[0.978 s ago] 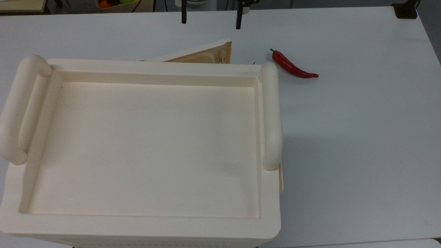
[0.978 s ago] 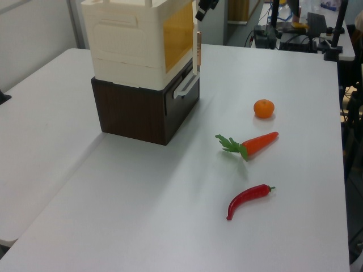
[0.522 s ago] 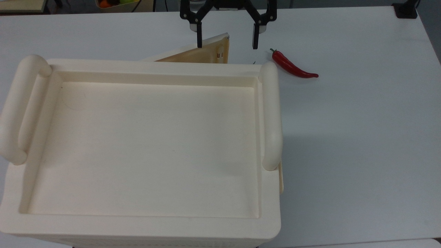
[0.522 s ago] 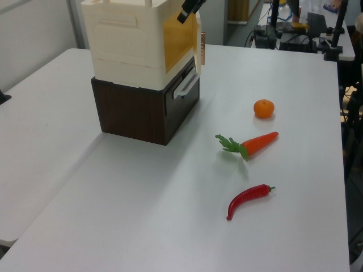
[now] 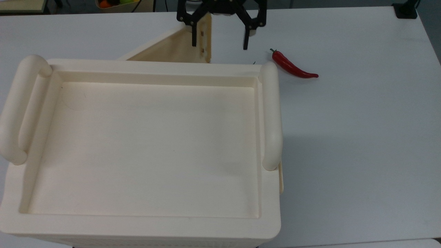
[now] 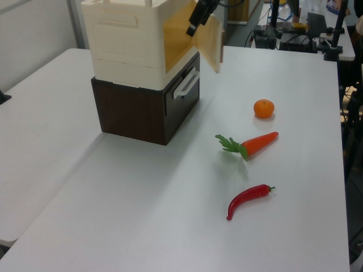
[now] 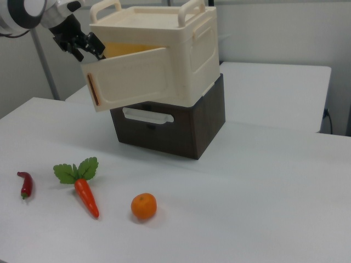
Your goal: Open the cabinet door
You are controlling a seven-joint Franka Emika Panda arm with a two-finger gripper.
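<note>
The cream cabinet sits on a dark brown drawer unit. Its cabinet door is hinged at the top view's left and stands swung well out, tan inner face showing. In the left view the cabinet door angles away from the yellow-lit opening. In the right view the cabinet door hangs ajar. My gripper is open wide at the door's free edge, with one finger against the inner face and the other out beyond the edge. The gripper sits at the door's upper free corner.
A red chili lies on the white table near the cabinet's corner. A carrot and an orange lie in front of the door's swing side. The drawer's white handle sticks out below the door.
The door has swung much farther open. The gripper came down to the door's free edge, then moved toward the top view's left and away from the cabinet with it, still open.
</note>
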